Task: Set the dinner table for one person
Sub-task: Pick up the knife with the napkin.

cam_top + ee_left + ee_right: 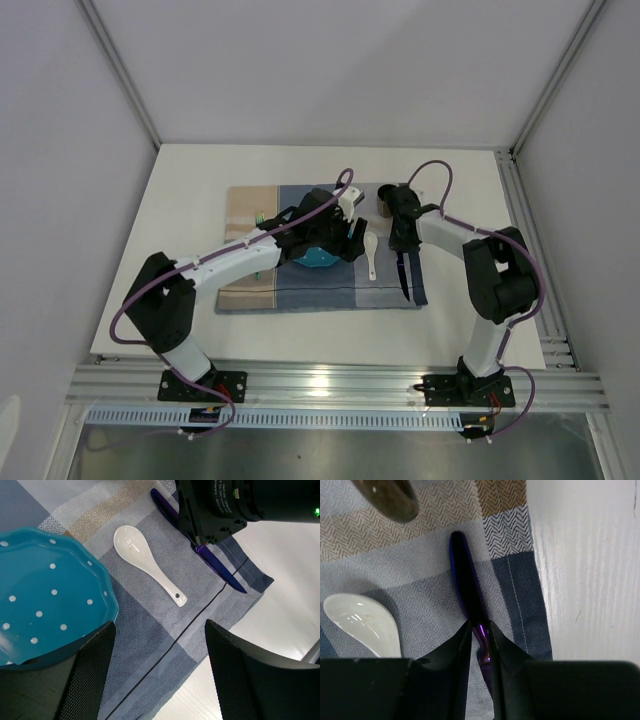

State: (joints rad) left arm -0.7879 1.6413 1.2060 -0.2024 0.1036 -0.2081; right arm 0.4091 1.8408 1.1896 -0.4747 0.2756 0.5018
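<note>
One dinner table, one placemat, one bowl, one spoon, one knife, one cup.

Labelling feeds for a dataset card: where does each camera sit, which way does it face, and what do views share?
Top external: fixed above and behind the bases, looking down on the dinner table; left arm and right arm show.
Left wrist: on the left arm, looking down at bowl and spoon; open left tool at bottom.
Right wrist: on the right arm, looking down at the knife, straddled by the right tool.
Shared: spoon and knife, on the placemat, appear in all three.
</note>
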